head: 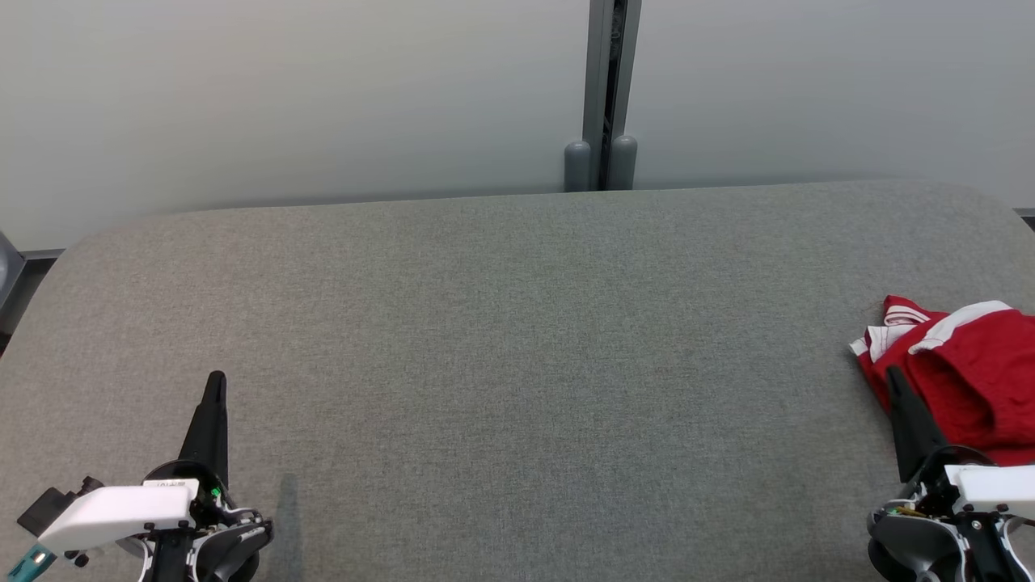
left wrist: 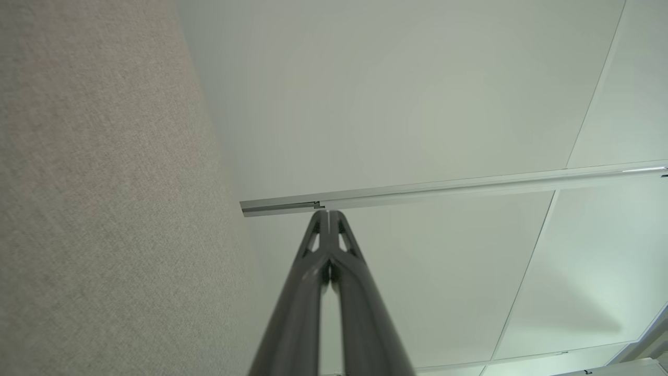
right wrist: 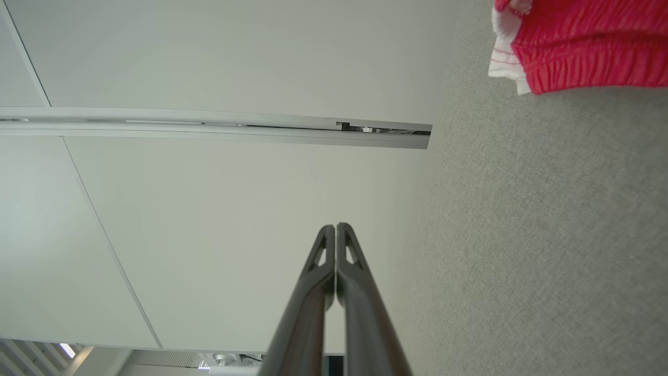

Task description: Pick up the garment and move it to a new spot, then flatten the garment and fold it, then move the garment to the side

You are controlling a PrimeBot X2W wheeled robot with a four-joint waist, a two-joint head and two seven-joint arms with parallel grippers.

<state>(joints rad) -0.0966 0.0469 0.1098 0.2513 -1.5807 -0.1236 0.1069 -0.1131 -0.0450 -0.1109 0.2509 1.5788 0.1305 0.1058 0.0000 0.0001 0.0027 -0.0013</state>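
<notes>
Garment check: how do your hands stand, and where is it?

Me: My right hand (head: 892,373) has its two fingers pressed together on nothing, tips raised above the near left edge of the garment (head: 974,380). They don't touch the cloth. My left hand (head: 216,378) is pressed together too, empty, well apart across the worktop (head: 517,339). The garment is a bunched red heap with white trim at the worktop's right side, partly cut off by the frame.

Spotter: What could go wrong from here?

Me: If I reach in with my fingers together, I'd judge I'll shove the heap instead of taking it, and so far to the right it could slide off the worktop. Pinching only one loose fold could let the rest drag and twist. My left hand is too far off to steady anything.
</notes>
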